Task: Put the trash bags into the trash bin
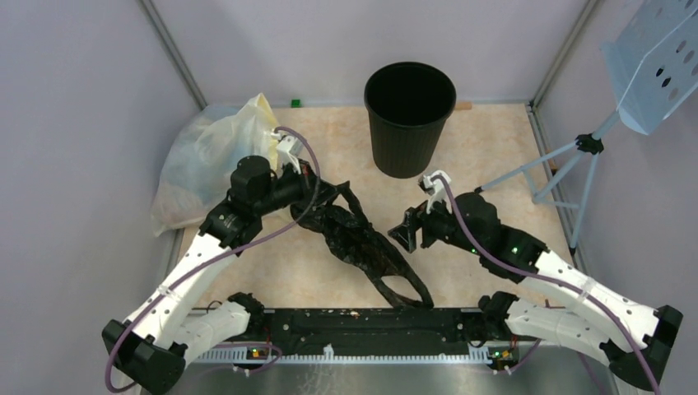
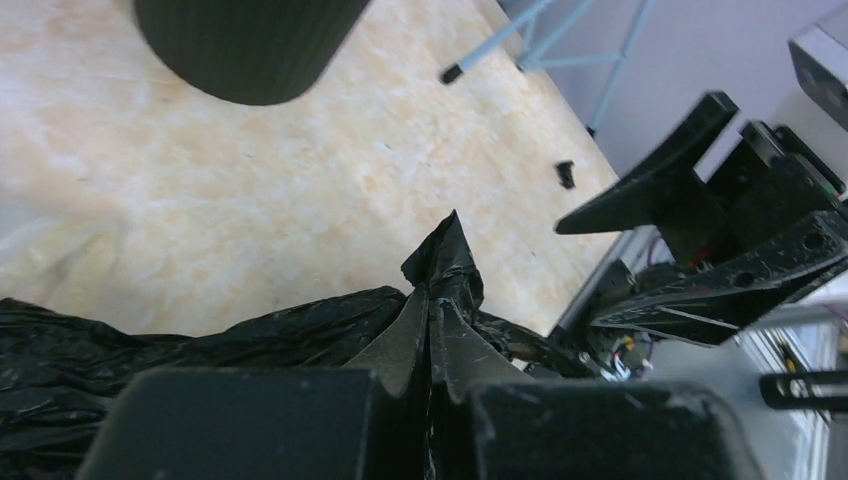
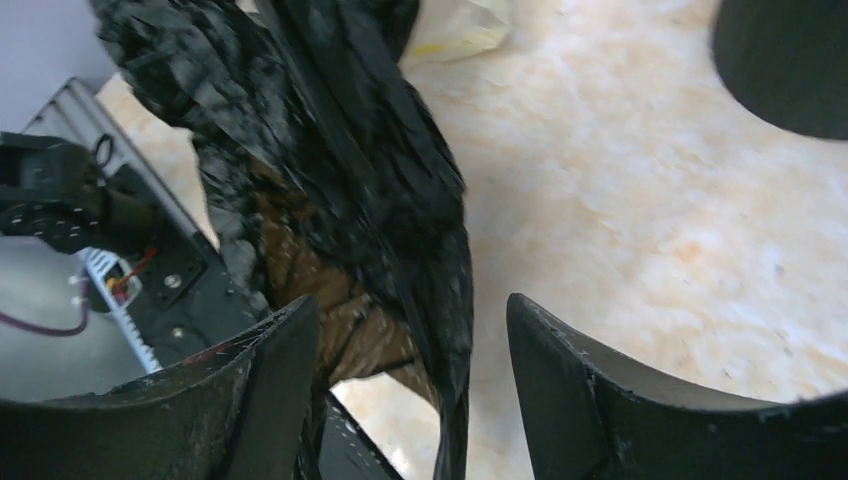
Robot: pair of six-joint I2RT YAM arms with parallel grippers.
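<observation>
Black trash bag in left fingers; bin apart.

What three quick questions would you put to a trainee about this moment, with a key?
1. True or false: the trash bag already lies inside the trash bin.
2. Which pincer is shut on the bag? A) left B) right C) neither
3. Fill in: the pale-yellow bag sits in the far ____ corner of the table.

Key
1. False. It hangs from the left pincer above the table, in front of the upright bin.
2. A. The left pincer pinches a fold of it; the right pincer stands open beside it.
3. left
</observation>
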